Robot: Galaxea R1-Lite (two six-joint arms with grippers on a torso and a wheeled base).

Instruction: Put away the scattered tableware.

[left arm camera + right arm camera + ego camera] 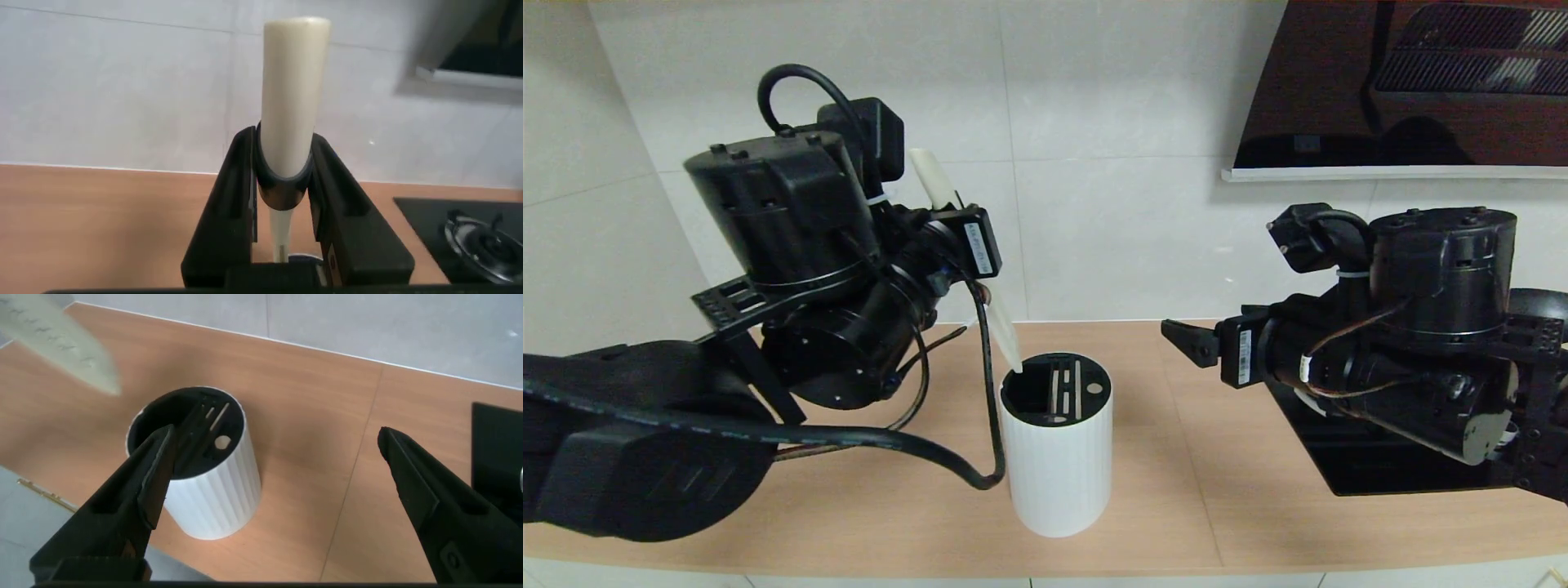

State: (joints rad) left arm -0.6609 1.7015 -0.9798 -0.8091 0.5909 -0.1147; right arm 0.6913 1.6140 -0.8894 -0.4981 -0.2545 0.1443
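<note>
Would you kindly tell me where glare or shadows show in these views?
Head view: the glossy hood mirrors bright streaks and shades the wall beneath. Left wrist view: the knife handle in the left tool is softly lit, without glare.

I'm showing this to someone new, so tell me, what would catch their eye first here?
The left gripper, raised over the counter, is shut on a cream-handled knife whose blade tip points into a white ribbed holder at the counter's middle. The right gripper hangs open beside the holder, near a black cooktop.
</note>
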